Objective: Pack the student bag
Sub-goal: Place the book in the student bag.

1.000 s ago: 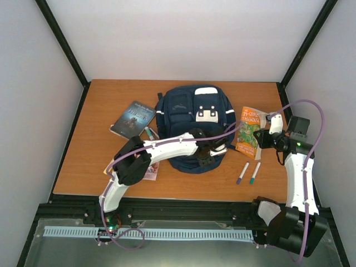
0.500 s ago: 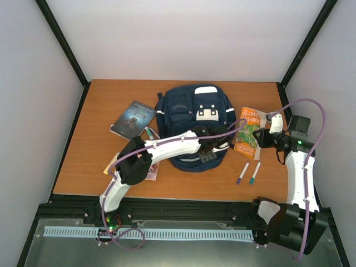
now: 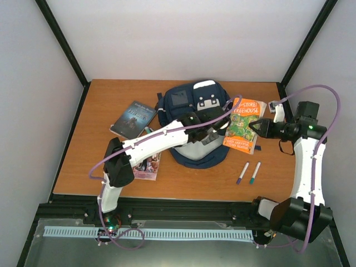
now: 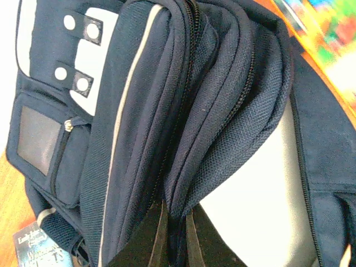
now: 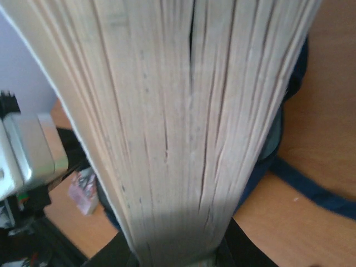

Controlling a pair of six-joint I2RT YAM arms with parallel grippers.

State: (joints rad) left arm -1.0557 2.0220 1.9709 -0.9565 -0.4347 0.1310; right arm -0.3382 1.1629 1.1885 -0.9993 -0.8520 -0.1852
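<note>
The student bag (image 3: 186, 111) lies mid-table (image 3: 100, 111) toward the far edge, a fold of its fabric pinched in the tightly closed left gripper (image 3: 207, 135), while the right gripper (image 3: 257, 129), clamped on an orange paperback (image 3: 243, 123), holds it just beside the bag.

The top external camera looked steeply down from high behind the near edge, taking in the whole table (image 3: 78, 167). The left wrist camera sat close against the student bag (image 4: 133, 128). The right wrist camera sat tight against the paperback (image 5: 167, 111), facing its page edges. All three views shared bag and paperback.
</note>
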